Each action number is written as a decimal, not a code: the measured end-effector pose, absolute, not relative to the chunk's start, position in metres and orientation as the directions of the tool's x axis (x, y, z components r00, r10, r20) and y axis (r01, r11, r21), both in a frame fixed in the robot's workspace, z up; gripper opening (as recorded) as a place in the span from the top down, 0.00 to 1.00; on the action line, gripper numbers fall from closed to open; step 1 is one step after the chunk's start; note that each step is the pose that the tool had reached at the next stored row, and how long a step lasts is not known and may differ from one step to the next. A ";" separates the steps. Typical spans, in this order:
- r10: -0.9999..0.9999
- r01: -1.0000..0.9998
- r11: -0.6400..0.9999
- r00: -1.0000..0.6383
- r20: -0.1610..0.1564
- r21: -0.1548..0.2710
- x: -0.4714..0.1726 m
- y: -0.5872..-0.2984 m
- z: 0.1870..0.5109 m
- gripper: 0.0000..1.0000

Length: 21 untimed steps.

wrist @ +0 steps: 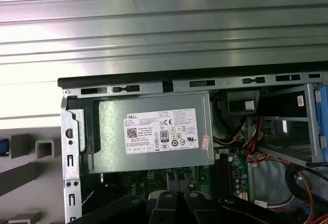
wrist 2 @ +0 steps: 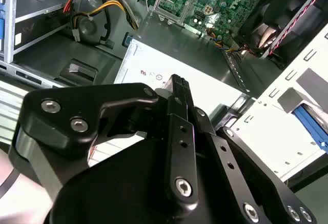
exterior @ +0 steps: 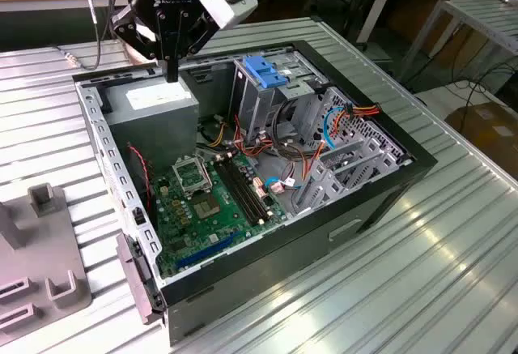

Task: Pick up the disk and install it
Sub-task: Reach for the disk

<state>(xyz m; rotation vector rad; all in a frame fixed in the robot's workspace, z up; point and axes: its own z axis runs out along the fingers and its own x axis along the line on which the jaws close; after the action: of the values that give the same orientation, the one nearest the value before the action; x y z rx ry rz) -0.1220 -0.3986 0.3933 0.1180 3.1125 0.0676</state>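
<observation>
Closed empty fingers (wrist 2: 180, 131) over one power-supply box (exterior: 154, 107), one open computer case (exterior: 243, 277), one blue-topped drive cage (exterior: 263, 70)

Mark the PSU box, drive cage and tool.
Grey metal power-supply box with white label (wrist: 161, 131): first wrist view, on the label.
Upright metal cage with blue plastic top (exterior: 263, 70): exterior view, blue top.
Black tool (exterior: 171, 73): exterior view, its tip.

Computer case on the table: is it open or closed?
Open: the black metal computer case has no side cover; green motherboard and grey power-supply box lie exposed.
</observation>
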 end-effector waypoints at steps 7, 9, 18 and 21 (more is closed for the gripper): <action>0.076 0.075 0.996 -0.997 -0.024 0.044 -0.124 -0.399 0.393 0.90; 0.076 0.075 0.996 -0.997 -0.024 0.044 -0.124 -0.399 0.393 0.90; 0.076 0.075 0.996 -0.997 -0.024 0.044 -0.128 -0.399 0.393 0.90; 0.076 0.075 0.996 -0.997 -0.024 0.044 -0.128 -0.399 0.393 0.90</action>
<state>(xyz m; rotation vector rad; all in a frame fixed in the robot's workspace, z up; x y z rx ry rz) -0.1283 -0.3986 0.3933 0.1180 3.1125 0.0676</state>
